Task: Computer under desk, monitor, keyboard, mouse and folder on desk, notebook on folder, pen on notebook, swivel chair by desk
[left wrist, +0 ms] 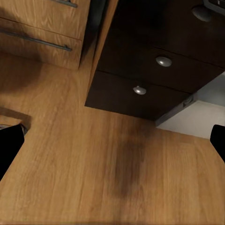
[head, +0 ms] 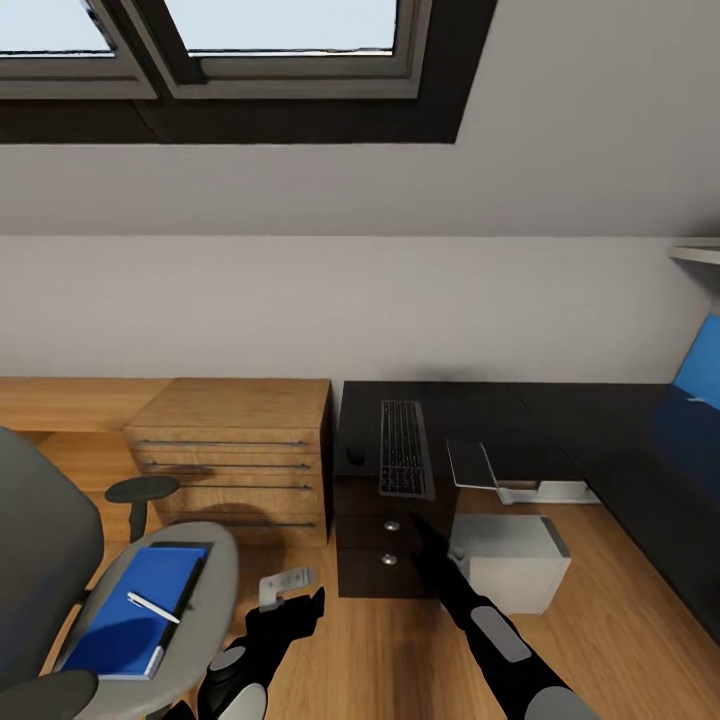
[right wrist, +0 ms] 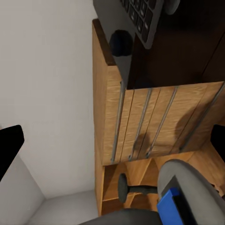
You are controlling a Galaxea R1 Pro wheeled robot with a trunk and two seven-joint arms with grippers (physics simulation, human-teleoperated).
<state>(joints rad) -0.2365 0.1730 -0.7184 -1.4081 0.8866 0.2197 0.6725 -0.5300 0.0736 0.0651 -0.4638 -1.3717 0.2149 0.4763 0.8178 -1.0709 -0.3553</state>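
In the head view, one keyboard (head: 404,449) lies lengthwise on the black top of the desk (head: 560,420), with one mouse (head: 355,455) just beside it on the side toward the oak dresser (head: 235,455); the right gripper (head: 420,522) reaches up to the desk's front edge right below the keyboard's near end, above two round knobs (head: 391,525) of the drawers, and whether its jaws are apart cannot be told here. One computer (head: 510,562) stands on the floor under the desk beside the drawers, and a pale flat slab with a dark face, apparently the monitor (head: 520,478), lies at the desk edge above it. The swivel chair (head: 150,610) holds one blue folder (head: 135,610), a dark notebook (head: 190,580) edge showing at its far side, and one white pen (head: 153,607) on top; the left gripper (head: 300,590) hangs over the floor just beside the seat, well apart from these. In the left wrist view, the left fingertips (left wrist: 9,145) stand wide apart with nothing between them, over bare oak floor (left wrist: 93,178) before the three-knobbed drawers. In the right wrist view, the right fingertips (right wrist: 9,145) also stand wide apart and empty; the mouse (right wrist: 122,43) and keyboard (right wrist: 136,16) lie ahead on the desk, the dresser with four bar handles beyond.
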